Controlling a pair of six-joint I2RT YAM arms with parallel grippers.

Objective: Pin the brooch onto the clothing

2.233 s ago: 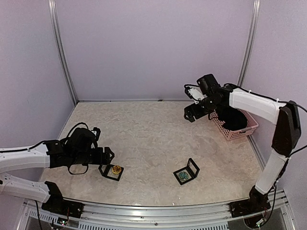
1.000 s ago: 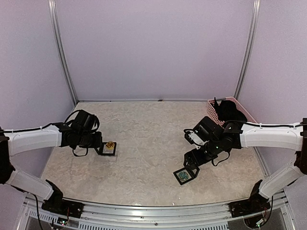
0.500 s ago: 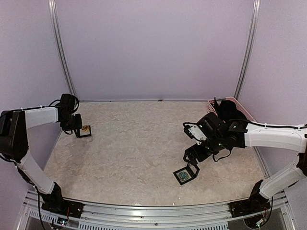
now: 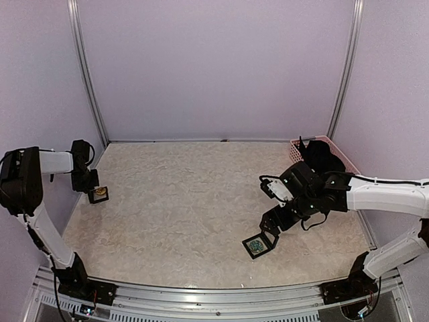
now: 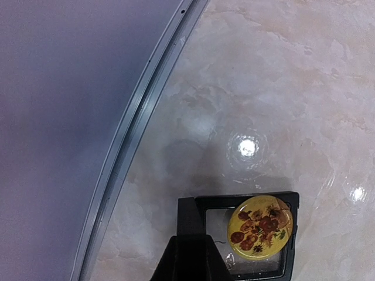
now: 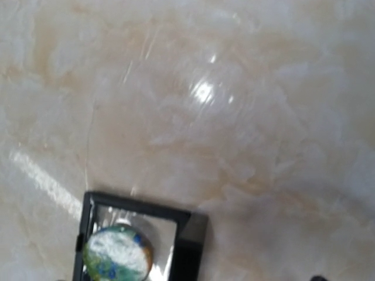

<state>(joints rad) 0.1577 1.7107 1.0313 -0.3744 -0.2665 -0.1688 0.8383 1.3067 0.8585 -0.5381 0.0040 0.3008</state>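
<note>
Just below the right gripper point(image 4: 270, 225) — jaws spread wide, holding nothing — sits the green brooch point(image 6: 117, 257) in its open black case point(image 4: 260, 243), raised lid nearest the fingertips. That arm reaches low, forearm stretched leftward. Behind it the clothing point(image 4: 323, 157) lies bundled in a pink basket point(image 4: 295, 150). Well apart, the left gripper point(image 5: 190, 252) pinches the yellow brooch's frame point(image 5: 246, 202).

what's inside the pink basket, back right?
A black bundle fills the pink basket and sticks up above its rim; probably fabric, no markings visible. Whatever lies under it is covered, and the right arm hides the basket's near end.
</note>
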